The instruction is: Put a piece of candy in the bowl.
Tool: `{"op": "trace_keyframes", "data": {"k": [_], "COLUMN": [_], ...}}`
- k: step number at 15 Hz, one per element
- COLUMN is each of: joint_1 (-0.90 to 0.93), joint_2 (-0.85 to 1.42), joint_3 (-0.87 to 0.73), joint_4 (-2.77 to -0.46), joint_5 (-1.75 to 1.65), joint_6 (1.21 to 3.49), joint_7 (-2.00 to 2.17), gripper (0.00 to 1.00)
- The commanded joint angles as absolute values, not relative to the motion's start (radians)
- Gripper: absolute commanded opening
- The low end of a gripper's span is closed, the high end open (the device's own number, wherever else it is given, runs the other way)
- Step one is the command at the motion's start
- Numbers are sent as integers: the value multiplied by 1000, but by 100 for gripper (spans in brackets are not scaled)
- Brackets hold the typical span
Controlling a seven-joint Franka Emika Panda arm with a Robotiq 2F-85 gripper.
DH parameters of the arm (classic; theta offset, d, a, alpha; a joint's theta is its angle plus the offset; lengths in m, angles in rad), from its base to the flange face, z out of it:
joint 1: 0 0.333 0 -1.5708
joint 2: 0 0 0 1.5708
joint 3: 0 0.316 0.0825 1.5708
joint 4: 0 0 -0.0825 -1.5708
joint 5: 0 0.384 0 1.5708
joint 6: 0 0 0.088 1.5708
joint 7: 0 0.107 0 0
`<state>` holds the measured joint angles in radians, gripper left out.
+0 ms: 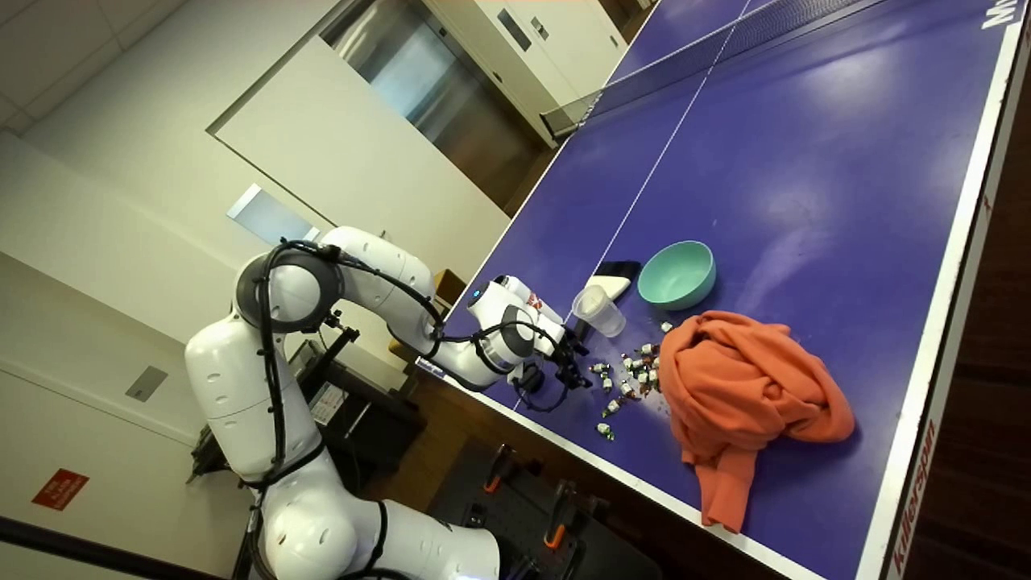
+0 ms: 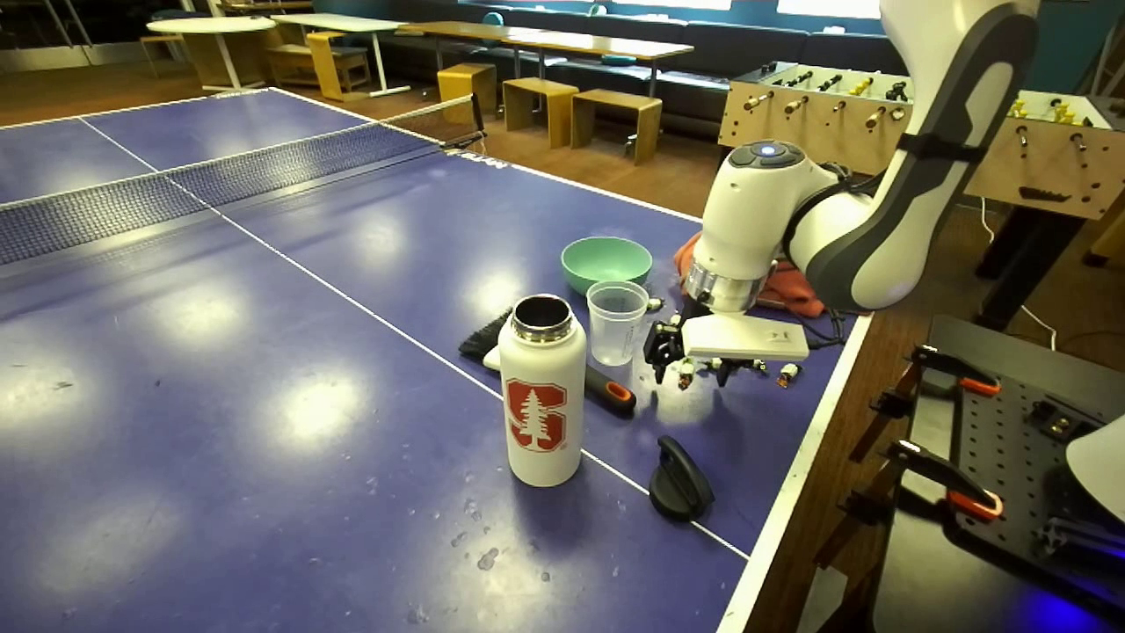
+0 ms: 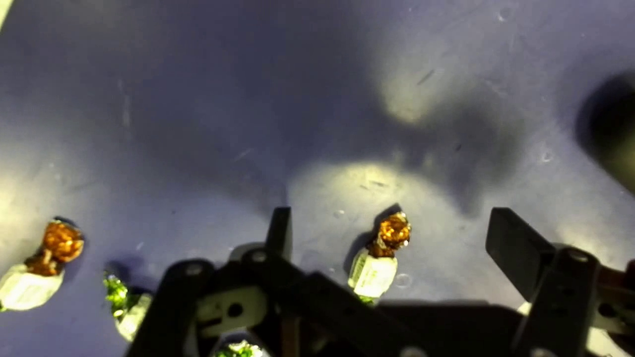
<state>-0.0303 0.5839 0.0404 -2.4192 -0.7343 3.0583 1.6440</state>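
A wrapped candy (image 3: pixel 374 272) with a white middle and an amber end lies on the blue table between my fingers in the wrist view. My gripper (image 3: pixel 392 235) is open and empty, its fingers wide apart on either side of this candy. In both exterior views the gripper (image 1: pixel 581 366) (image 2: pixel 692 378) points down, low over the table at the near edge of the candies. More candies (image 1: pixel 642 372) lie scattered nearby; some are partly hidden by the fingers in the wrist view (image 3: pixel 31 287). The mint green bowl (image 1: pixel 675 278) (image 2: pixel 606 265) stands upright beyond the candies.
A clear plastic cup (image 1: pixel 600 312) (image 2: pixel 615 325) stands between gripper and bowl. A brush (image 2: pixel 606 391) lies behind it. A white bottle (image 2: pixel 545 413) and its black lid (image 2: pixel 681 483) stand near the gripper. An orange cloth (image 1: pixel 749 395) lies beside the candies.
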Motion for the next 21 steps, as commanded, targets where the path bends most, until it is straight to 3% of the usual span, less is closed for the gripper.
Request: {"op": "trace_keyframes", "data": {"k": [1,11,21], "joint_1": [31,127,324], "joint_2": [614,596,259], "joint_3": [-17,-116,-318], "joint_4": [-2389,-2400,-2583], "joint_5": [-748,-742,-800], "joint_6": [3104,3167,3087], "joint_7": [1691,1693,1692], "gripper": [74,0,0]}}
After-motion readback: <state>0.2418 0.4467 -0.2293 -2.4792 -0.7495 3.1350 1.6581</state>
